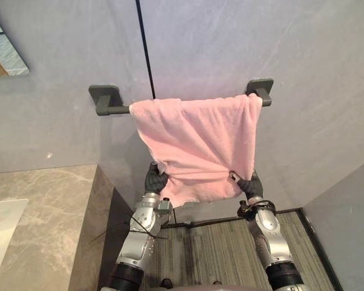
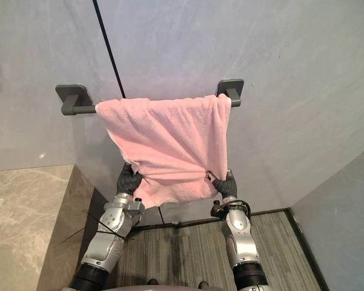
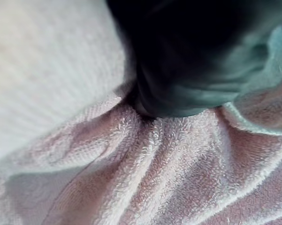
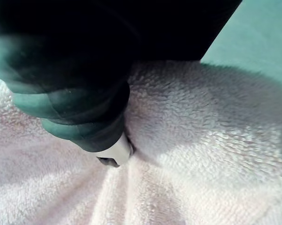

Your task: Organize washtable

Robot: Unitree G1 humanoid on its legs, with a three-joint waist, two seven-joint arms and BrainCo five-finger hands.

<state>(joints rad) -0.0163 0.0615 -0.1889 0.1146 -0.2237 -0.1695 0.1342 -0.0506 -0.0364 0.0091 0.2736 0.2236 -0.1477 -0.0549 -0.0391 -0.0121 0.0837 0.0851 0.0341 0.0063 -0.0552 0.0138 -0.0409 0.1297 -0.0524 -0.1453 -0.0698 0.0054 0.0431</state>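
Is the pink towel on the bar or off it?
On the bar, spread but skewed: the pink towel drapes over the grey bar, its lower corners at the left hand and right hand.

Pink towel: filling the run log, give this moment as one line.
pink towel draped over wall bar | left hand at its lower edge | right hand pinching lower corner | towel bunched at both hands

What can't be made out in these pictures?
Grip of the left hand and right hand: both wrist views, buried in the pink towel or behind their dark covers.
Middle of the grey towel bar: both eye views, draped by the towel.
Mirror: left eye view, cut by the upper left edge.
White object on the stone counter: left eye view, cut by the left edge.
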